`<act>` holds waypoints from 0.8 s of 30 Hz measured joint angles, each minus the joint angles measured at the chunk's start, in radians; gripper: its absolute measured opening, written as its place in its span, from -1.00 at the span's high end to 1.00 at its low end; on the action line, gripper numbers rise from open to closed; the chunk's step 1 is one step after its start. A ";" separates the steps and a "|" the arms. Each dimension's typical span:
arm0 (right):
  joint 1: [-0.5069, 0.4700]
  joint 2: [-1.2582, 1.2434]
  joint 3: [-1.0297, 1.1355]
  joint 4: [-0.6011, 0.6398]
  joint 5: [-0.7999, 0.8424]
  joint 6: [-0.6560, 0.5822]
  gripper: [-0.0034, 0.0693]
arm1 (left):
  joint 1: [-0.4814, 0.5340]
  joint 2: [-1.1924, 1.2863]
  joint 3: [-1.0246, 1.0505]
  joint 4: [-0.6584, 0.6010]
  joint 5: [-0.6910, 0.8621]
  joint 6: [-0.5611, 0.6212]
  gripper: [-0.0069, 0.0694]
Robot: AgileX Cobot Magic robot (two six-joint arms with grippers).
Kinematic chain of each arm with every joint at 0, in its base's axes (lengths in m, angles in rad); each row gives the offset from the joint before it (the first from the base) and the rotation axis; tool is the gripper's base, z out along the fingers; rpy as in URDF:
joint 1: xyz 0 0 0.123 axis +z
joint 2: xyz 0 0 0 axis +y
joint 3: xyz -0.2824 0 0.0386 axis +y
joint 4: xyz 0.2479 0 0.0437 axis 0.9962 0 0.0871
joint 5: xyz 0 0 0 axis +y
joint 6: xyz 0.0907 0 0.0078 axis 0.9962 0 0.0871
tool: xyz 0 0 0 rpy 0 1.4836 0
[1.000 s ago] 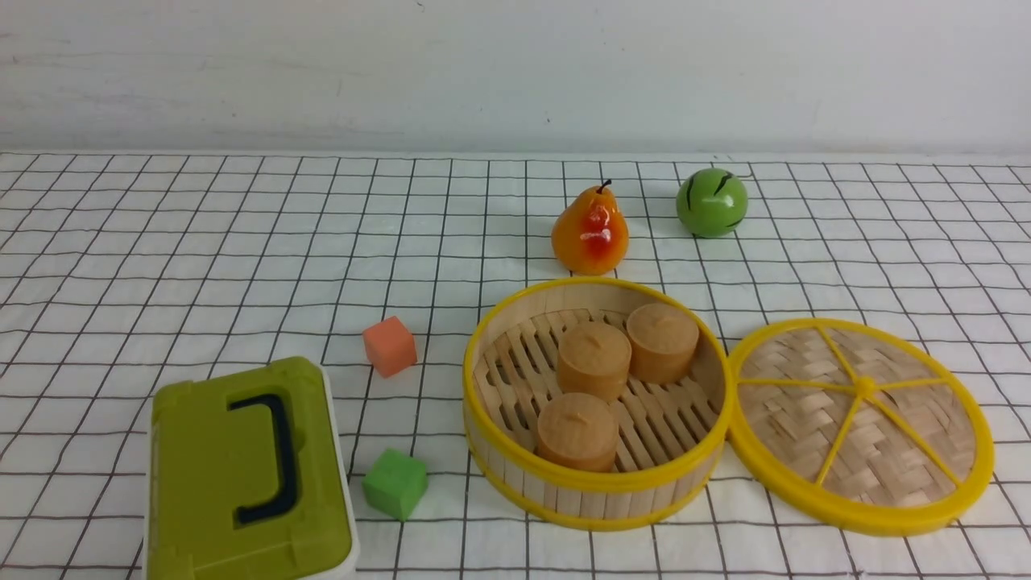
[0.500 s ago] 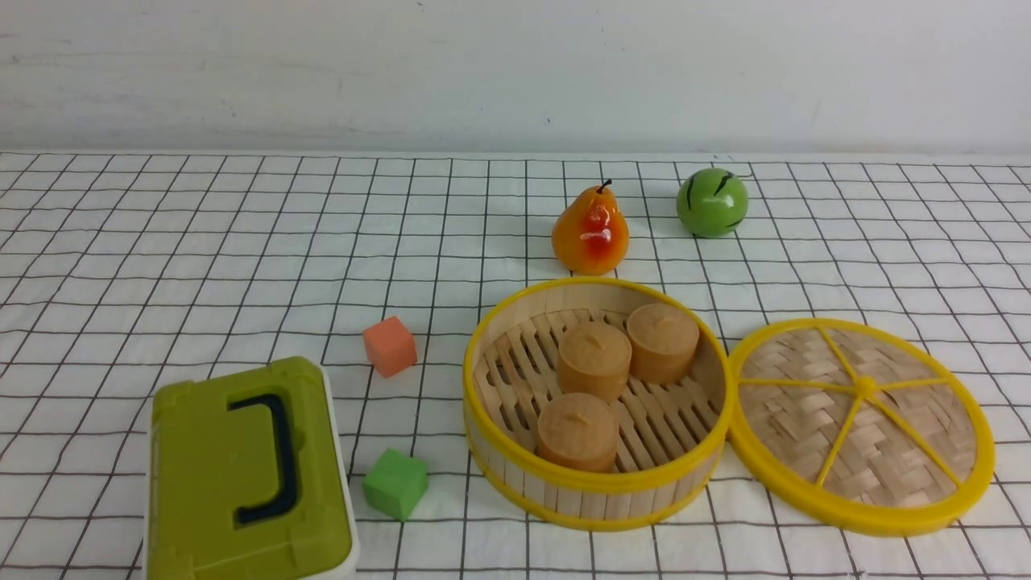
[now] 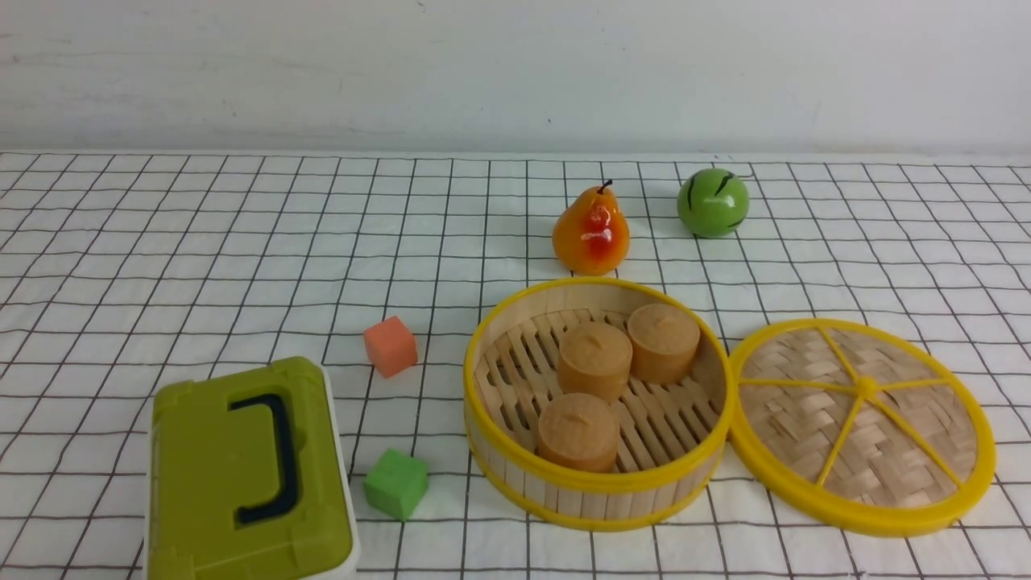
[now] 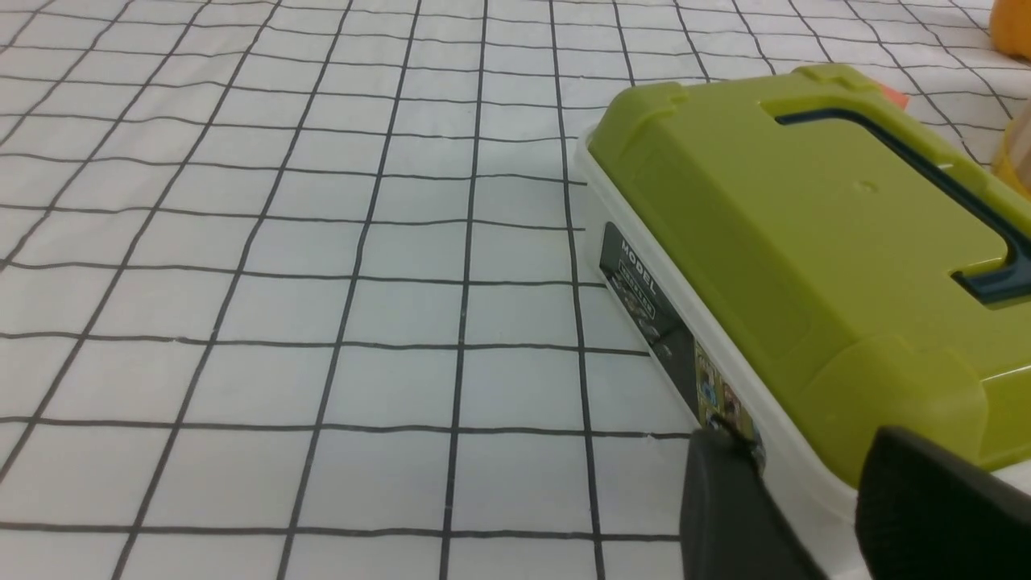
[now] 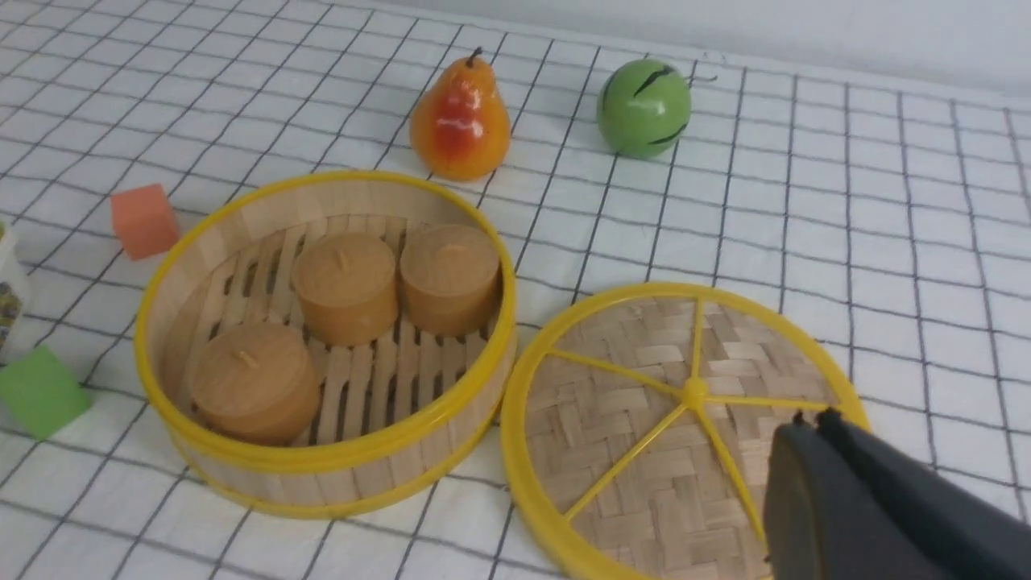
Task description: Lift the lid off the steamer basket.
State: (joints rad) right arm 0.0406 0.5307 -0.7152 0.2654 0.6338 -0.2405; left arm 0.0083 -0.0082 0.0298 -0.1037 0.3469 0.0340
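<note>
The steamer basket (image 3: 596, 493) stands uncovered right of centre, with three tan cylinders inside. The lid (image 3: 805, 419) lies flat on the cloth, touching the basket's right side. Neither gripper shows in the front view. In the right wrist view my right gripper (image 5: 809, 419) is shut and empty, hovering over the near edge of the lid (image 5: 644, 419), with the basket (image 5: 346, 483) beside it. In the left wrist view my left gripper (image 4: 805, 491) is open, its fingers apart in front of a corner of the olive-green box (image 4: 805, 225).
The olive-green box (image 3: 242, 475) with a dark handle sits at the front left. An orange cube (image 3: 390, 345) and a green cube (image 3: 395, 483) lie between it and the basket. A pear (image 3: 590, 229) and a green apple (image 3: 712, 202) stand behind the basket.
</note>
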 joint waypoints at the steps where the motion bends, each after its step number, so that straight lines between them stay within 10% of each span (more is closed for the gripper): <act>1: 0.000 -0.032 0.048 -0.022 -0.049 0.001 0.97 | 0.000 0.000 0.000 0.000 0.000 0.000 0.19; 9: 0.000 -0.286 0.423 -0.246 -0.362 0.241 0.97 | 0.000 0.000 0.000 0.000 0.000 0.000 0.19; 24: -0.062 -0.540 0.742 -0.298 -0.335 0.367 0.97 | 0.000 0.000 0.000 0.000 0.000 0.000 0.19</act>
State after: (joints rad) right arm -0.0218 -0.0098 0.0273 -0.0324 0.2986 0.1270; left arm 0.0083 -0.0082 0.0298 -0.1037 0.3469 0.0340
